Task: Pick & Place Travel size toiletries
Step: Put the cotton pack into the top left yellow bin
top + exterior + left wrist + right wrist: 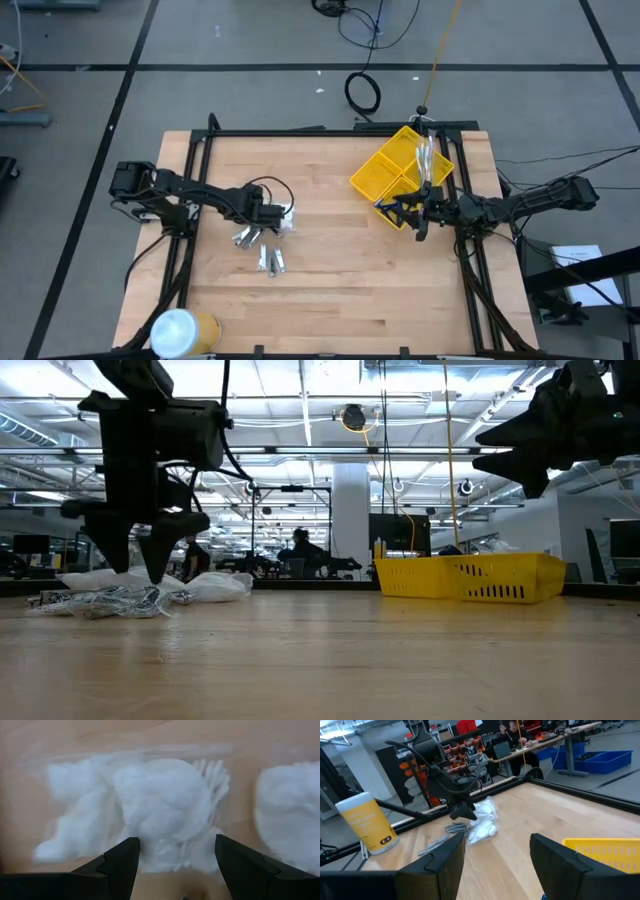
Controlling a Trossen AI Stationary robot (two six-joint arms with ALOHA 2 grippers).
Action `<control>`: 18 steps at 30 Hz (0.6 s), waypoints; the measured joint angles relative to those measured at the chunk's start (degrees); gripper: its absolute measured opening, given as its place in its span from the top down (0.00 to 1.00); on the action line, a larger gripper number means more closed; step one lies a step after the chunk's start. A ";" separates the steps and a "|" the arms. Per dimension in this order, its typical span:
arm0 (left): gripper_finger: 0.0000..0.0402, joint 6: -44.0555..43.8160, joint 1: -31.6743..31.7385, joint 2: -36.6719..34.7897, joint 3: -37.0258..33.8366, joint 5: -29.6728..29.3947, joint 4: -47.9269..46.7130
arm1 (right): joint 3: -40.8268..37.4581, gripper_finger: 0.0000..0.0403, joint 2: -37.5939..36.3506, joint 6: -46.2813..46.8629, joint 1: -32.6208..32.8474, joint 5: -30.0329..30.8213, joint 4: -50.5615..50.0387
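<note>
White crinkled plastic packets (165, 815) heaped on the wooden table (330, 290) left of centre, small silvery tubes (268, 258) scattered just beside them. Directly above the packets, left gripper (172, 855) with fingers spread apart, nothing between them. Off to the right, over the yellow compartmented plastic bin (395, 165), right gripper (495, 852) raised, fingers apart and empty; white-and-yellow cylinder (180, 332) at the table's near-left corner.

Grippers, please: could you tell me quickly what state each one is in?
Left gripper: open, empty, over the white packets.
Right gripper: open, empty, by the yellow bin.
</note>
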 joint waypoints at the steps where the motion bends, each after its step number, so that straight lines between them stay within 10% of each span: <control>1: 0.37 1.24 0.27 0.00 -0.58 0.01 2.43 | 0.00 0.48 0.00 0.02 0.00 -0.02 0.05; 18: 0.37 27.45 4.64 0.00 -1.88 0.00 34.45 | 0.00 0.48 0.16 -0.20 0.00 -0.04 -0.23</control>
